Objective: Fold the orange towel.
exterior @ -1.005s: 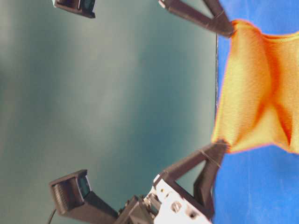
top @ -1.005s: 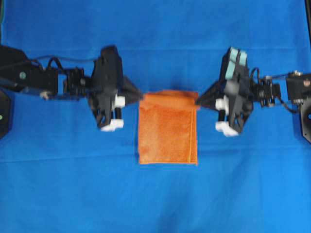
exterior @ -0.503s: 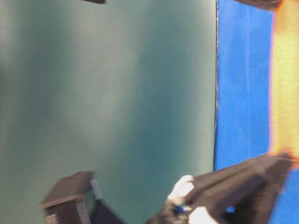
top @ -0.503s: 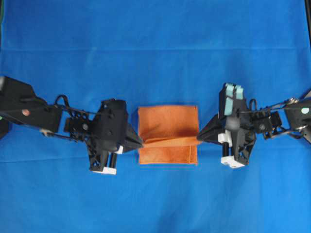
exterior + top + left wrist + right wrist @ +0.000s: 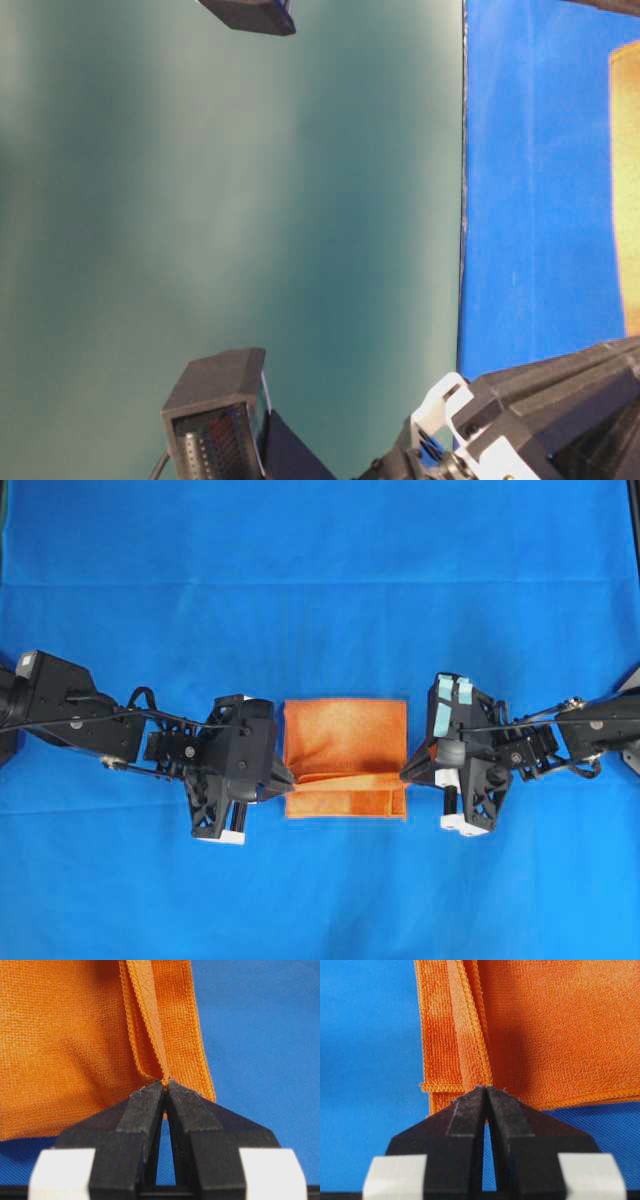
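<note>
Overhead view: I see the orange towel (image 5: 346, 758) lying mid-table on the blue table covering (image 5: 320, 570), a folded rectangle between my two arms
Containers: I make out no box, tray or bin in any view, so the towel sits on the covering alone
Left gripper: my left gripper (image 5: 287, 778) is pinched tight on the towel's left edge, low on that side, tips meeting at the hem
Right gripper: my right gripper (image 5: 406, 774) is likewise clamped on the towel's right edge, about level with the left one
Towel against the hands: it spans the gap from one set of tips to the other; a raised ridge of cloth runs across it between the two grips, with a narrow strip of towel below the ridge and a wider panel above
Left wrist view: I get the close detail here, the black fingers (image 5: 142, 1110) pressed together on a doubled, stitched hem, the layers bunching into the tips, which the overhead cannot resolve
Right wrist view: same story, fingers (image 5: 470, 1107) closed on stacked hem edges, and I can count several layers offset at the corner
Table-level view: turned sideways, it shows me only a sliver of the towel at the right border (image 5: 628, 190), part of one arm at the bottom, and a plain green backdrop (image 5: 230, 200); neither grip is visible from there
</note>
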`<state>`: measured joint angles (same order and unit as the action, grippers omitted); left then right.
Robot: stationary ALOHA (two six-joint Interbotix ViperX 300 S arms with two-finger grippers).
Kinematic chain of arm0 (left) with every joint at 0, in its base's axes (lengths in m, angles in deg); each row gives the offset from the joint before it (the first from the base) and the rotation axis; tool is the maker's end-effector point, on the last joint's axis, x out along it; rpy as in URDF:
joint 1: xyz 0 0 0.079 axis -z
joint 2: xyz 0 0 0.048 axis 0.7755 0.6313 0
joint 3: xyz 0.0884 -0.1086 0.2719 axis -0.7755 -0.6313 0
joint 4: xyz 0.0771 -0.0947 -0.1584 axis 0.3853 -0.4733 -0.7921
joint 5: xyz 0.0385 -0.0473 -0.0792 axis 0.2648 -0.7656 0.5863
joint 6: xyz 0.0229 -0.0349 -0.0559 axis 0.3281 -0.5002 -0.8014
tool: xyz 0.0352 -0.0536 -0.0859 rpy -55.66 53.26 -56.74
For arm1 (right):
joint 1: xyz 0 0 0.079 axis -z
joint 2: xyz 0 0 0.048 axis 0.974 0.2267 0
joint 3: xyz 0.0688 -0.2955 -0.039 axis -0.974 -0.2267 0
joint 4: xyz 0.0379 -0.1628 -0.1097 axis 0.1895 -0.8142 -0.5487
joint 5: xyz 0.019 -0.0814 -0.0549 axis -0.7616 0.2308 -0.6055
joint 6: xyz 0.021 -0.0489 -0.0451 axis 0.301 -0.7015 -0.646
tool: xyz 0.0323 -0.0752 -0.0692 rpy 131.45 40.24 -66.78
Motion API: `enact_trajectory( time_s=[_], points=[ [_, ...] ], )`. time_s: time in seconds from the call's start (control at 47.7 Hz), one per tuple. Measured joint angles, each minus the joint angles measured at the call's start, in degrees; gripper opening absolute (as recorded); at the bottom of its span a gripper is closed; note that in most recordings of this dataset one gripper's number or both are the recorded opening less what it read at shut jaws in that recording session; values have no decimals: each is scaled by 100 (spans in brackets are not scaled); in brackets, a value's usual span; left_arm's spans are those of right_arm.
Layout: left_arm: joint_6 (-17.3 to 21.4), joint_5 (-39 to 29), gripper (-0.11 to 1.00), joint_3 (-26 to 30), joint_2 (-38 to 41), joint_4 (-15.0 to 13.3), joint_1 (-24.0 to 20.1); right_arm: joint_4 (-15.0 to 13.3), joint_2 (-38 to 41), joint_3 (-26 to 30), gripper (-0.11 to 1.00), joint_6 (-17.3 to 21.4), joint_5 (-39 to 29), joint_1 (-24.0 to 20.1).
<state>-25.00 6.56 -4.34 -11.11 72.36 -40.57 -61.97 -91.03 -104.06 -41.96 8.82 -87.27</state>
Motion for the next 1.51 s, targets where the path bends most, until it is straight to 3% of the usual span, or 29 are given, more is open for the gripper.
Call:
enact_trajectory(
  time_s=[0.126, 0.251, 0.398, 0.482, 0.607, 0.88, 1.362, 1.508],
  points=[
    [0, 26, 5, 0, 18, 0, 9, 0, -9, 0, 2, 9, 0, 0],
    [-9, 18, 28, 0, 26, 0, 26, 18, 53, 26, 6, 9, 44, 0],
    [-9, -35, 58, -18, 18, 0, 35, 44, 105, 158, 48, 18, 79, -26],
    [-9, -158, 62, -26, -18, 0, 26, 44, 88, 237, 64, 18, 70, -62],
    [0, -475, 62, -18, -316, 9, 35, 44, -105, 352, 58, 18, -18, -105],
    [70, -984, 62, -246, -1679, 0, 35, -53, -1213, 466, 58, -44, -861, -123],
    [141, -949, 62, -1345, -4421, 26, -220, -1072, -3665, -18, 58, -53, -1793, -123],
    [396, -993, 62, -1661, -5282, 53, -466, -1459, -4377, -290, 58, -44, -2057, -105]
  ],
)
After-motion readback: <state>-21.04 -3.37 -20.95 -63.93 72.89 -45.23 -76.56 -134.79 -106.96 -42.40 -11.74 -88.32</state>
